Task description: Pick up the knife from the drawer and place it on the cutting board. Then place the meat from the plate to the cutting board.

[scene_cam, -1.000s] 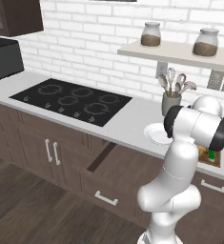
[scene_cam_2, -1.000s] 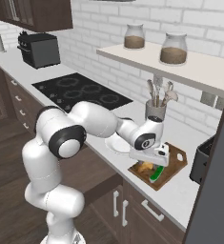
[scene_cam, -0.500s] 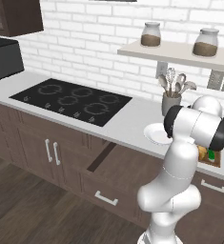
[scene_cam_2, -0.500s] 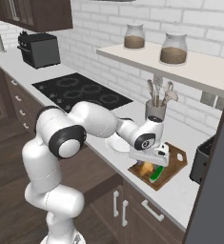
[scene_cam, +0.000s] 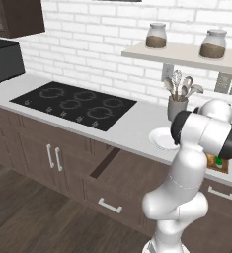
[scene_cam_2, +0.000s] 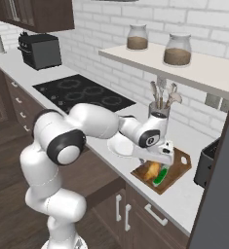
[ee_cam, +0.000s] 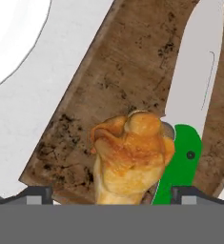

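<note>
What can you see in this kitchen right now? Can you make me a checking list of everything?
Surface: pale grey counter with a black cooktop set into it.
Job's things: meat lies on the cutting board, touching the knife, which lies flat on the board too. The white plate beside the board looks bare. The drawer stands open.
Clutter: pot of spoons and ladles, two jars on the shelf, a dark appliance on the far counter.
Grippers: gripper open, its fingertips on either side of the meat.
Cables: nothing seen.
Surroundings: white brick wall, dark cabinets, wood floor.
</note>
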Controlling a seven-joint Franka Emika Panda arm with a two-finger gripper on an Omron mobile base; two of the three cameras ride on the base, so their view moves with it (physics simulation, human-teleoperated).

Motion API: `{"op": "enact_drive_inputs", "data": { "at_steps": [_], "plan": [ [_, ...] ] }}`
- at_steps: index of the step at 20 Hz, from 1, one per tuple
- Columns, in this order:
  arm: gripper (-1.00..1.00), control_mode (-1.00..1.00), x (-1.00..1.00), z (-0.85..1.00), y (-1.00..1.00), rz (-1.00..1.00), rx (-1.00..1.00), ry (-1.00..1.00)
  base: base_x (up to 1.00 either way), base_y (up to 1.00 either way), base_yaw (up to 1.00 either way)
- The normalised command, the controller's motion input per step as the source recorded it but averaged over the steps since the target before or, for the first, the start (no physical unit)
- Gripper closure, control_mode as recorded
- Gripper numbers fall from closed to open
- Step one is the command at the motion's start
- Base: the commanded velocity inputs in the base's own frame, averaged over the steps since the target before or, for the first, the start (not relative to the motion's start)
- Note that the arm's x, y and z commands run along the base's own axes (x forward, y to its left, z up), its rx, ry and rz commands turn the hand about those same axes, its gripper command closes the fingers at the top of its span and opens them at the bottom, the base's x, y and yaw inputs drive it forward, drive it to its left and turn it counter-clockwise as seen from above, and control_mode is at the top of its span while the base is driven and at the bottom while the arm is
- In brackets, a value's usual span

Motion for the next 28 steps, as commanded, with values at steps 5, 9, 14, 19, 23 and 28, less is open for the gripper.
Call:
{"op": "enact_drive_inputs", "data": {
  "at_steps": [5,9,14,19,23,28],
  "plan": [
    [-1.0,-1.0,-0.1,0.56,0.17,0.0,-0.11,0.02,0.0,0.0,0.0],
    [-1.0,-1.0,-0.32,0.24,0.76,0.1,-0.06,-0.12,0.0,0.0,0.0],
    [-1.0,-1.0,-0.26,0.07,1.0,0.19,-0.08,-0.19,0.0,0.0,0.0],
    [-1.0,-1.0,-0.16,0.45,1.0,0.12,-0.18,-0.01,0.0,0.0,0.0],
    [-1.0,-1.0,-0.17,0.51,1.0,0.06,-0.22,0.06,0.0,0.0,0.0],
    [-1.0,-1.0,-0.05,0.07,0.59,0.01,-0.1,0.08,0.0,0.0,0.0]
  ]
}}
